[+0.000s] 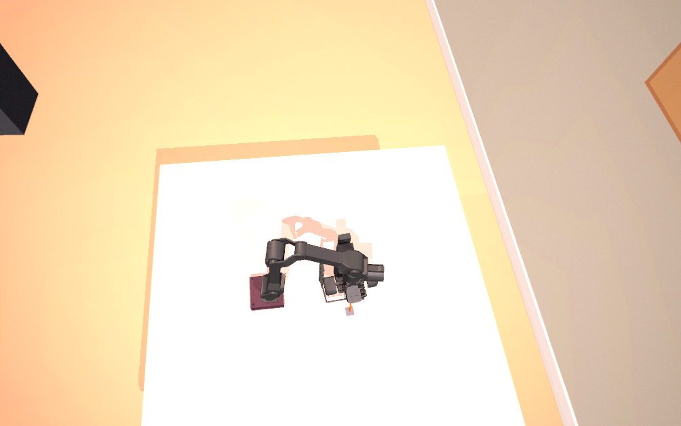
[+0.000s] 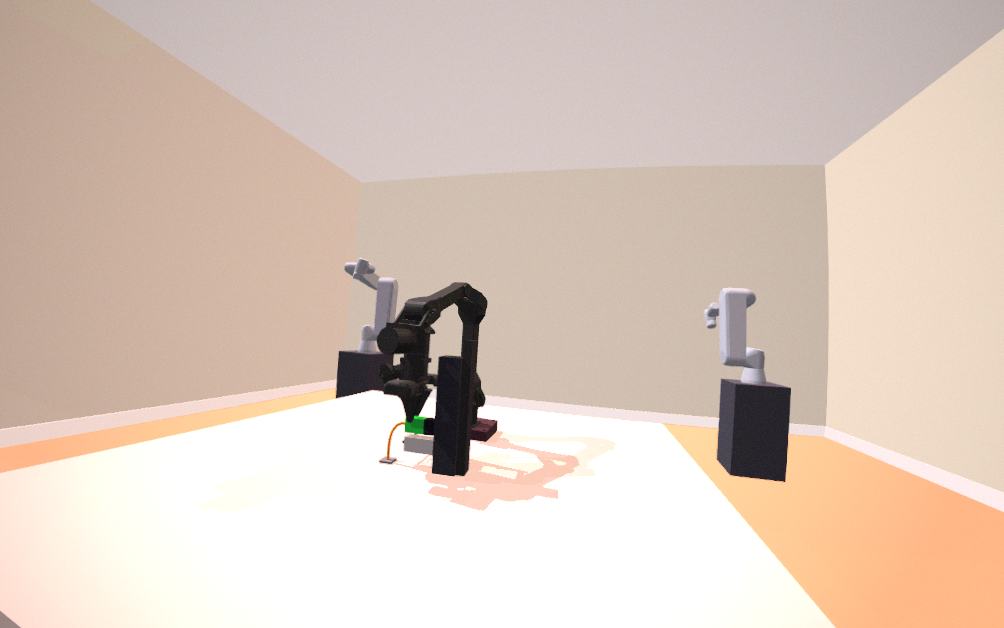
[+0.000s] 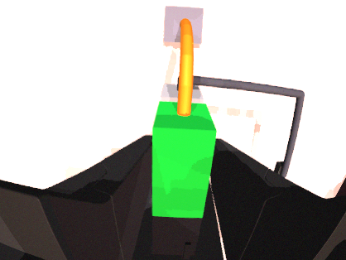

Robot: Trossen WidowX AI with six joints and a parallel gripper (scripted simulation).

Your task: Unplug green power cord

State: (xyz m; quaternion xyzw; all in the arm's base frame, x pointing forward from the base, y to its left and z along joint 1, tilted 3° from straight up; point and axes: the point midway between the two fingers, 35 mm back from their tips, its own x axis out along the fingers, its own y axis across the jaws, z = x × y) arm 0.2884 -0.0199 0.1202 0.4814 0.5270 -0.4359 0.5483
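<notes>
The green plug [image 2: 414,424] [image 3: 180,166] lies level, with its orange cord [image 2: 390,440] [image 3: 186,66] arching from its front end down to a small grey pad [image 2: 387,460] [image 3: 171,25]. My gripper [image 3: 182,146] is shut on the plug, one dark finger against each side. In the exterior view its fingertips reach down to the plug's top. The plug's other end meets a dark piece [image 2: 429,426], which looks like the power strip's socket end. Its join is partly hidden, and the arm covers the plug in the top view.
A tall black block [image 2: 450,414] stands beside the plug. A light grey block [image 2: 419,444] lies below it. A thin dark bar frame [image 3: 248,85] runs beside the plug at right in the wrist view. The arm's dark red base [image 1: 258,305] [image 2: 484,428] stands on the white table.
</notes>
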